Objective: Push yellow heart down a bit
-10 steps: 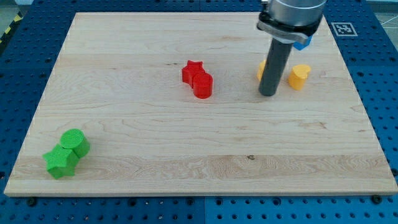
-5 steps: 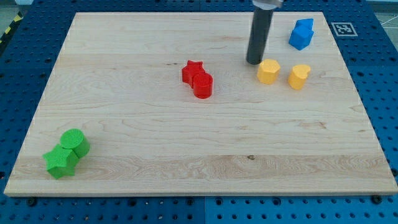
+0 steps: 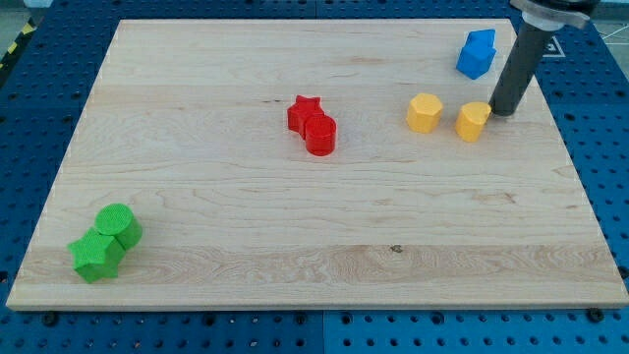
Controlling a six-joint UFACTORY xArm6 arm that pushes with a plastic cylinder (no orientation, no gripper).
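Green blocks [image 3: 105, 242] lower left, red pair [image 3: 313, 125] centre, clear of action. Yellow heart [image 3: 473, 120] upper right of bench [image 3: 246, 226]. My tip [image 3: 502, 111] just right of heart, slightly above. No hand on rod. Risk: sideways contact shoves heart left into yellow hexagon [image 3: 425, 113], not down.

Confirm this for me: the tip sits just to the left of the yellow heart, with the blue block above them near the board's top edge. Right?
Not quite. In the camera view my tip sits just to the right of the yellow heart, at its upper right edge, not its left. The rest holds: the blue block lies above them near the board's top edge.
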